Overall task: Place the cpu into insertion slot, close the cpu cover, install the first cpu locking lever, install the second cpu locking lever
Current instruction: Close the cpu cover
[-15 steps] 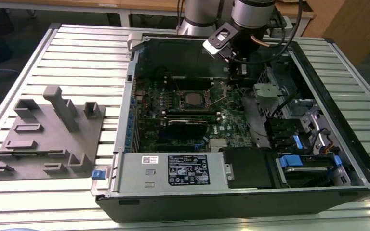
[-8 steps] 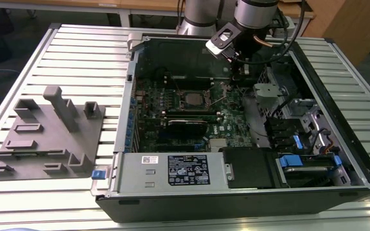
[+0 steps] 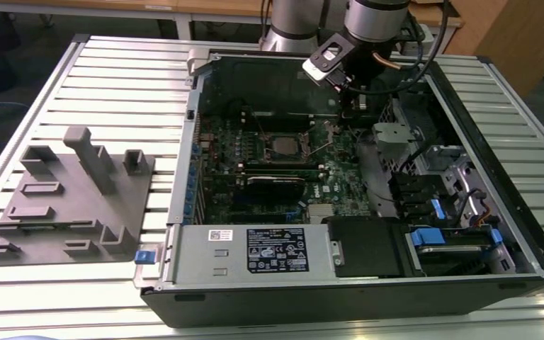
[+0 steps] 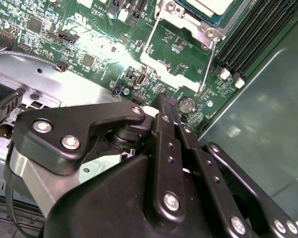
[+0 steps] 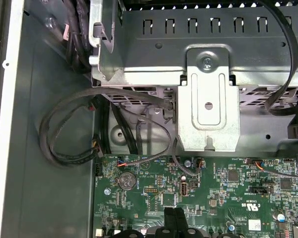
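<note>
The insertion slot (image 3: 285, 146) sits mid-motherboard (image 3: 338, 191) inside the open case. In the second wrist view the cpu (image 4: 214, 5) lies in it, its pale metal top showing through the window of the cpu cover (image 4: 196, 26), which looks flat over it. A thin wire locking lever (image 4: 209, 65) angles away from the socket's corner, unlatched; a second lever (image 3: 261, 127) stands on the other side. My gripper (image 4: 165, 102) is shut with nothing between the fingers. It hovers just over the board (image 5: 173, 214) near the coin battery (image 4: 187, 103), off to the socket's side, on the exterior view's right (image 3: 350, 115).
A silver drive cage (image 5: 208, 99) and looped black cables (image 5: 64, 129) lie close beside the gripper. Long black memory slots (image 4: 258, 29) flank the socket. The power supply (image 3: 253, 251) fills the case's near side. A grey fixture block (image 3: 74, 198) rests on the slatted table outside the case.
</note>
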Robot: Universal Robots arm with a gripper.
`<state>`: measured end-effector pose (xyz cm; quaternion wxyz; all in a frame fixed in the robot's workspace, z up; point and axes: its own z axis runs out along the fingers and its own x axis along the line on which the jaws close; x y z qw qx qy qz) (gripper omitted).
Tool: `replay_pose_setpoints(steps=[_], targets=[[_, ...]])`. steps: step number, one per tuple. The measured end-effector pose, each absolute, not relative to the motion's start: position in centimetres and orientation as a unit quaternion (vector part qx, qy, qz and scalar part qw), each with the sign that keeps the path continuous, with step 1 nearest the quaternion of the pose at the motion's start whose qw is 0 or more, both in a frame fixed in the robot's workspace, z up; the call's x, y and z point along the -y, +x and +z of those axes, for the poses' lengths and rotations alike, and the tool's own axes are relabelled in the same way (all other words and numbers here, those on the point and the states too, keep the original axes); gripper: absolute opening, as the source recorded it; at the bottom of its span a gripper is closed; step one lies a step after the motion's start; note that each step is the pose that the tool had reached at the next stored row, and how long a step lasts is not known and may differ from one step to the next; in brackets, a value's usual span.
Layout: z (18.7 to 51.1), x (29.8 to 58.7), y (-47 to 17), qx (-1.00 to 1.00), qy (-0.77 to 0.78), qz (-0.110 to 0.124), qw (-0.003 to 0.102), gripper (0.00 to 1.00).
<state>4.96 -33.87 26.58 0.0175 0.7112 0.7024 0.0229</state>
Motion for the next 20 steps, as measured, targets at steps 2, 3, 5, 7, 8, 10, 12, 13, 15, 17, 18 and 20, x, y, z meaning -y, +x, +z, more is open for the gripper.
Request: replay_pose_setpoints(steps=[2,3,5,7,8,10,12,13,15,17,18,20], targets=[[26.54,33.88,4.95,-0.702,0.711,0.023,0.018,0.11],[26.46,33.88,4.96,-0.702,0.711,0.023,0.018,0.11],[26.20,33.87,4.96,-0.702,0.711,0.023,0.018,0.11],[26.03,33.87,4.96,-0.702,0.711,0.023,0.018,0.11],[26.04,33.87,4.96,-0.702,0.711,0.023,0.018,0.11],[26.03,33.87,4.96,-0.702,0.711,0.023,0.017,0.11],[26.03,33.87,4.96,-0.702,0.711,0.023,0.017,0.11],[26.01,33.87,4.96,-0.702,0.711,0.023,0.017,0.11],[25.92,33.87,4.96,-0.702,0.711,0.024,0.017,0.11],[25.84,33.87,4.96,-0.702,0.711,0.024,0.017,0.11],[25.84,33.87,4.96,-0.702,0.711,0.024,0.017,0.11],[25.82,33.87,4.96,-0.702,0.711,0.024,0.017,0.11]])
